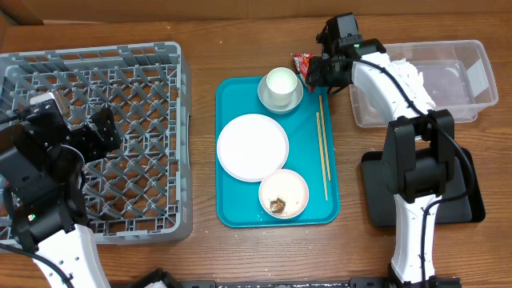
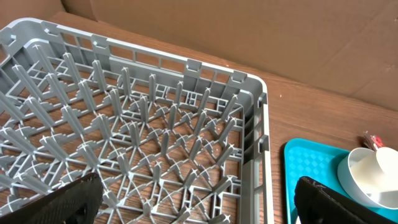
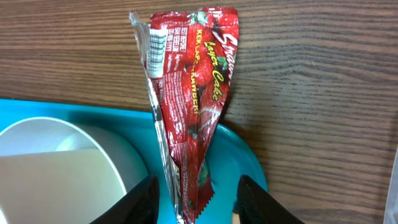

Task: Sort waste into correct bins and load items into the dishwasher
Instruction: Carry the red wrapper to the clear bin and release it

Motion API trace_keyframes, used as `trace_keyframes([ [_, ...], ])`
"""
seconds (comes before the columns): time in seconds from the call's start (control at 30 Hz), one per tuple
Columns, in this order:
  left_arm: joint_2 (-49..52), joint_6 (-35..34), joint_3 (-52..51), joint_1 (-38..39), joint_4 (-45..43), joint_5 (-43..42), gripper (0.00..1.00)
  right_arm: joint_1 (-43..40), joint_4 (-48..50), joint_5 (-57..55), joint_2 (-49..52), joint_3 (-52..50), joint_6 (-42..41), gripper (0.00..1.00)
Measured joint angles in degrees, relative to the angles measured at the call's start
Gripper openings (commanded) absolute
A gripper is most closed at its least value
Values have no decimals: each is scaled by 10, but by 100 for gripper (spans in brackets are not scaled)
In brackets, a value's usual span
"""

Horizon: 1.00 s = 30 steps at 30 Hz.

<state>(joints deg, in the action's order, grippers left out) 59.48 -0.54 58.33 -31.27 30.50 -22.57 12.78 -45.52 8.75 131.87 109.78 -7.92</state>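
From overhead, the wrapper (image 1: 302,62) is a small red scrap at the back right corner of the teal tray (image 1: 232,204), half hidden by the right tool (image 1: 316,70). The right wrist view shows it clearly: the wrapper (image 3: 189,106) lies partly on the wooden worktop (image 3: 311,93) and partly over the tray's rim, beside the white cup (image 3: 68,162). The right tool (image 3: 200,198) straddles its lower end, fingers (image 3: 146,199) narrowed, with a gap on one side.

The overhead view shows the plate (image 1: 252,146), the chopsticks (image 1: 322,152), the bowl (image 1: 294,186) with food scraps (image 1: 278,206), the clear tub (image 1: 472,88) at the back right corner holding the napkin (image 1: 404,72), and the black tray (image 1: 460,200) near the right edge.

The left tool (image 2: 199,208) hangs wide apart and empty over the grey dish rack (image 2: 186,62) at the left edge.
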Motion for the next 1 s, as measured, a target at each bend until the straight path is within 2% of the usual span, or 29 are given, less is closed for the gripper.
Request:
trace_keyframes([
  [0.17,0,0,0,0,0,0,100,0,9,0,0,-22,-6,38],
  [0.27,0,0,0,0,0,0,100,0,9,0,0,-27,-9,33],
  [0.33,0,0,0,0,0,0,100,0,10,0,0,-27,-10,27],
  [0.47,0,0,0,0,0,0,100,0,11,0,0,-27,-19,4],
  [0.73,0,0,0,0,0,0,100,-3,9,3,0,-10,-80,4],
  [1.0,0,0,0,0,0,0,100,-63,-24,4,-29,101,-154,4],
])
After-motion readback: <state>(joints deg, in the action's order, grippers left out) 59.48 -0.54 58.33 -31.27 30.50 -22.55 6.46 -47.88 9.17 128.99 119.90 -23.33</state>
